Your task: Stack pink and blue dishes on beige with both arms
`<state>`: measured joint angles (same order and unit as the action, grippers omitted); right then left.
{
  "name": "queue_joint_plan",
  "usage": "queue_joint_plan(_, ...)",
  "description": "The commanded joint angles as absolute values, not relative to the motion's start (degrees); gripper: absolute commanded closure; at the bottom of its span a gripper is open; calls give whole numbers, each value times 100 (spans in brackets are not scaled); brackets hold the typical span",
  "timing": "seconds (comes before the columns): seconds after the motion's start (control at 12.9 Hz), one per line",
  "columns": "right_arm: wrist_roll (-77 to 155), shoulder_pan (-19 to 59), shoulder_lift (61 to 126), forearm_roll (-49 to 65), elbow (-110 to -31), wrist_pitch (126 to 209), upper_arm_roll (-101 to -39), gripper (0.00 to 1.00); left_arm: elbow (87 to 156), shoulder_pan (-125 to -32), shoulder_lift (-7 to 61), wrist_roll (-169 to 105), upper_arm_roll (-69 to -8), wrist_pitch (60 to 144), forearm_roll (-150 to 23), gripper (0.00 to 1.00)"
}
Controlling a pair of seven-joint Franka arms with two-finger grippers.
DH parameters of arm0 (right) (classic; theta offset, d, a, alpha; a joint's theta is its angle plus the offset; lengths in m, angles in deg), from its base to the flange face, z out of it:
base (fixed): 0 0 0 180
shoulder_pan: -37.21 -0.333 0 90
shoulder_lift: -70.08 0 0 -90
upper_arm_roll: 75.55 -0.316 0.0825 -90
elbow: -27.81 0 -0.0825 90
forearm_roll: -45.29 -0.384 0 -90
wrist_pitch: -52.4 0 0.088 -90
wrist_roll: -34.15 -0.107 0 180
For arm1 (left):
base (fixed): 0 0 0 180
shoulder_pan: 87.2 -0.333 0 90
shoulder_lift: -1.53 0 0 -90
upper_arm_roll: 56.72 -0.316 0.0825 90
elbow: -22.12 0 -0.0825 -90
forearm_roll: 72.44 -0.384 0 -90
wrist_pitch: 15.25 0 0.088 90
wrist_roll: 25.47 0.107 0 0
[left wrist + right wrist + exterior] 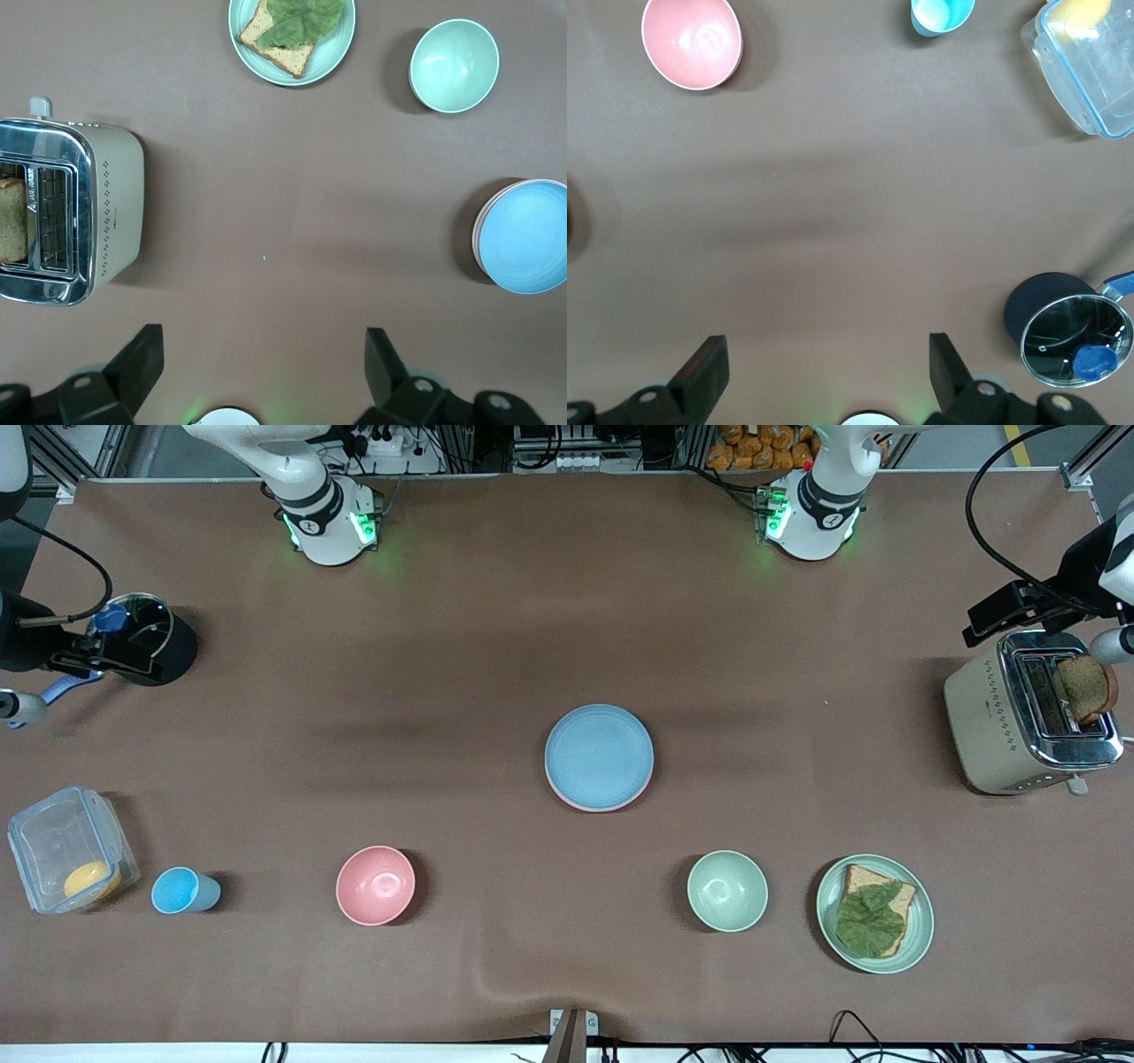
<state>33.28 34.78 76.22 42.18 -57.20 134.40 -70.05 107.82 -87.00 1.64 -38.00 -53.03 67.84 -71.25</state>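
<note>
Blue plate tops a stack at mid-table, with a pink plate showing only as a thin rim beneath it. In the left wrist view a pale edge under the pink one may be the beige plate, though it is too thin to be sure. By that reading the stacking looks finished, nothing left to move. Left gripper hangs spread wide and empty over bare table near the toaster; right gripper is likewise wide and empty beside the lidded pot. Both arms wait
</note>
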Motion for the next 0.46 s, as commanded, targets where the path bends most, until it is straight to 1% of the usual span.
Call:
queue_joint_plan(0.0,3222,3527,7500,4336,-5833,13475,-7089,0,10825,-8685,109,-3813,-5268,6754,-7218,0)
queue_joint_plan(0.39,3222,3527,7500,4336,-5833,13475,-7081,0,10816,-8676,118,-3813,-5268,6754,-7226,0)
